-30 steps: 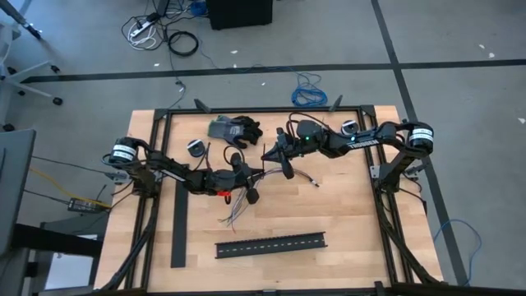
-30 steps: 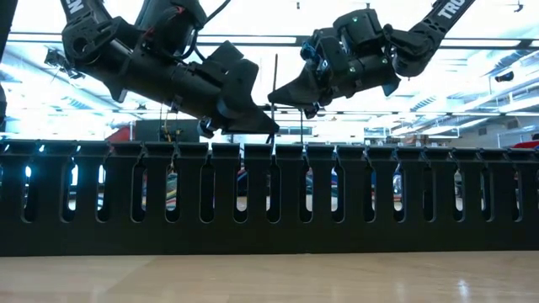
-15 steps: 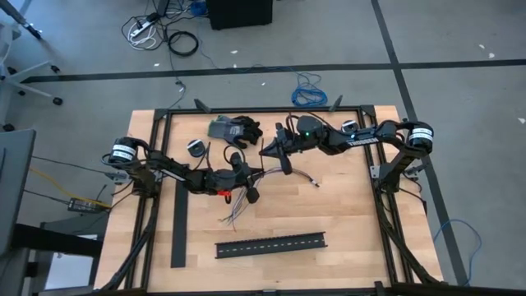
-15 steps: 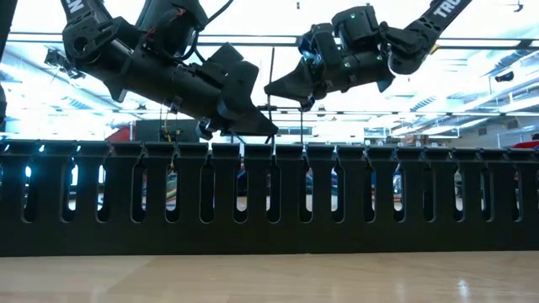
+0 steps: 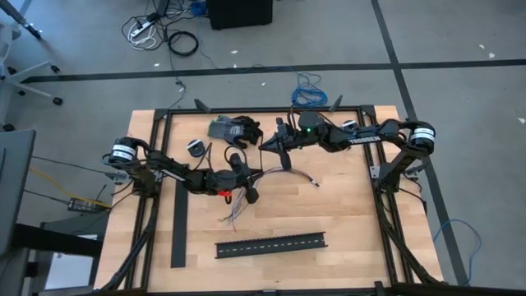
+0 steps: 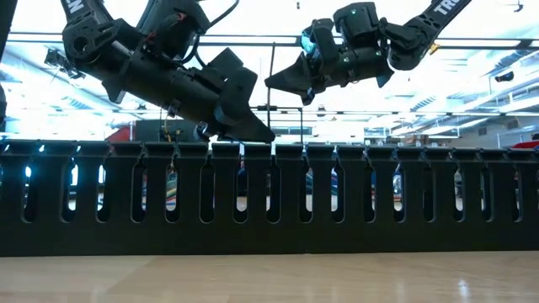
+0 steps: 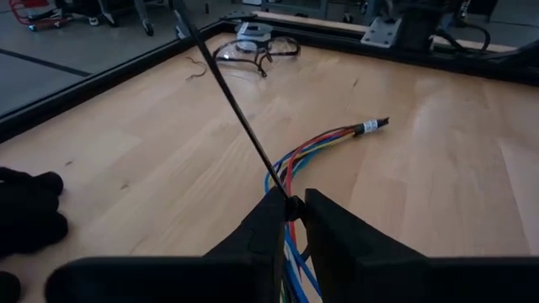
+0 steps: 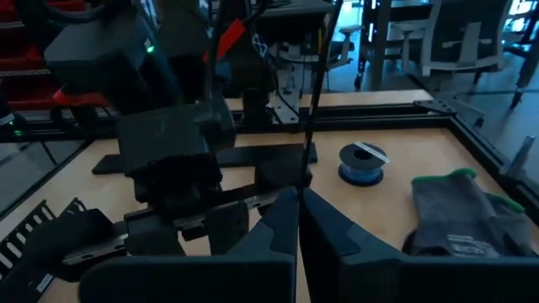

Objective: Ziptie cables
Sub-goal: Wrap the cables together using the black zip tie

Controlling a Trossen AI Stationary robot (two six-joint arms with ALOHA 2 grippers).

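The cables (image 5: pixel 302 176), a bundle of thin coloured wires (image 7: pixel 330 138), lie on the wooden table, their splayed ends (image 5: pixel 231 215) toward the near edge. A thin black ziptie (image 7: pixel 229 94) rises from the bundle. My left gripper (image 5: pixel 249 178) is shut low over the table, at the spot where the ziptie meets the wires (image 7: pixel 292 207). Above and just beyond it, my right gripper (image 5: pixel 267 149) is shut on the ziptie's strap (image 8: pixel 313 84). In the low view the strap (image 6: pixel 272 99) stands upright between the two grippers. My left gripper pinches the small black ziptie head (image 7: pixel 292 205) at its fingertips, with the coloured wires running on under and between the fingers (image 7: pixel 268 225). It comes in nearly level from the table's left. The bundle's two ends lie on the table. My right gripper pinches the ziptie's strap (image 8: pixel 304 187) between its two fingertips, lying across it. It reaches in nearly level from the table's right, above the left gripper. The strap runs straight down from the hold to the bundle.
A grey and black glove (image 5: pixel 234 129) lies at the far middle. A tape roll (image 5: pixel 196 147) and another roll (image 5: pixel 349 127) sit near the arms. A black slotted channel (image 5: pixel 271 244) lies toward the near edge and fills the low view's front (image 6: pixel 269 198). A black bar (image 5: pixel 179 222) lies left.
My right gripper has risen and drifted toward the table's far edge, still shut on the strap, which stays straight between the two grippers. My left gripper and the cables have kept still.
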